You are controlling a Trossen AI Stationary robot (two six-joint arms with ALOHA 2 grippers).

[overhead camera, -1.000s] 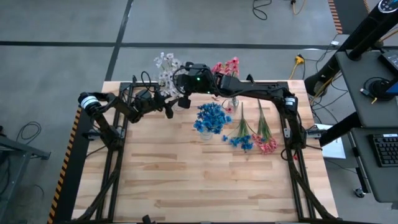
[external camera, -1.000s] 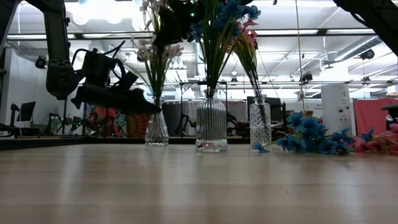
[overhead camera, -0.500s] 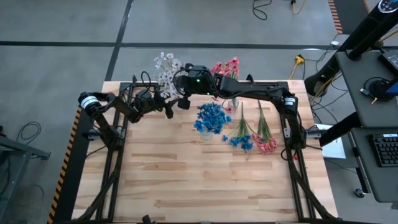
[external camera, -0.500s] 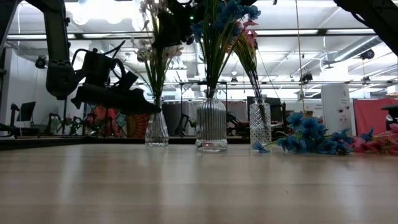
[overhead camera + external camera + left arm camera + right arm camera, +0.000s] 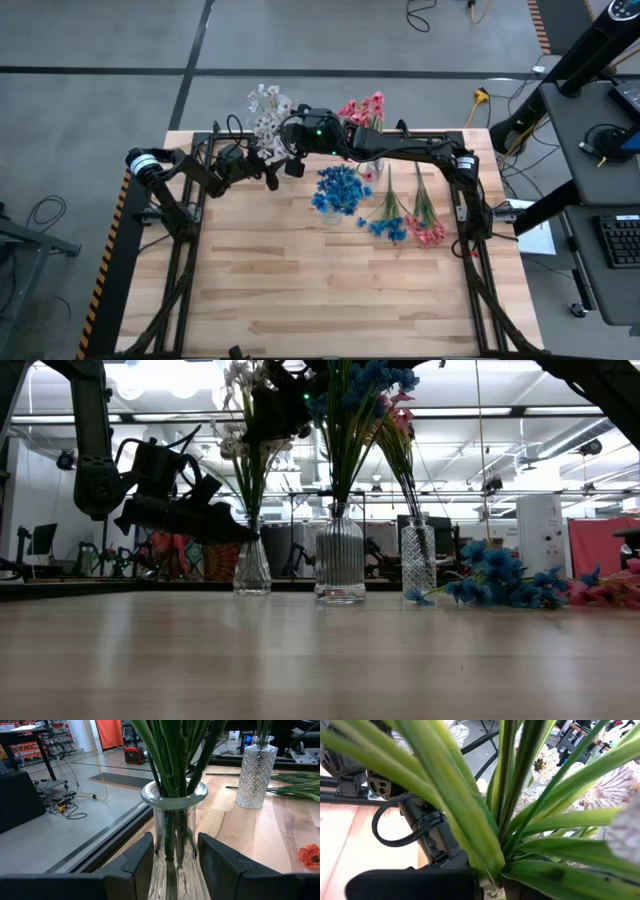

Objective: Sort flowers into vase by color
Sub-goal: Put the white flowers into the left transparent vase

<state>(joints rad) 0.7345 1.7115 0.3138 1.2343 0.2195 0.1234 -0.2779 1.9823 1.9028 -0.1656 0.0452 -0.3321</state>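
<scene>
Three glass vases stand in a row at the table's far side. The left vase (image 5: pixel 252 568) holds white flowers (image 5: pixel 267 110), the middle vase (image 5: pixel 340 565) blue ones (image 5: pixel 338 188), and the right vase (image 5: pixel 418 560) pink ones (image 5: pixel 364 107). My left gripper (image 5: pixel 172 870) is closed around the left vase. My right gripper (image 5: pixel 487 887) is high above that vase, shut on a white flower's stem among the leaves. A blue spray (image 5: pixel 388 226) and a pink spray (image 5: pixel 428 233) lie flat on the table at the right. My left gripper has the left vase's glass body just below the neck (image 5: pixel 174 851) between its two fingers (image 5: pixel 139 862), coming in nearly level from the table's left. The vase stands upright with its base on the table. My right gripper pinches a green stem (image 5: pixel 492 870) of a white flower between its fingers, reaching in nearly level from the table's right, well above the vase's rim. The stem runs upright, across the fingers, down among the other stems in the vase.
The blue and pink vases stand close to the right of the held one. The two loose sprays (image 5: pixel 500 585) lie on the table's right half. The near half of the wooden table (image 5: pixel 320 300) is bare. Black frame rails (image 5: pixel 180 250) run along both sides.
</scene>
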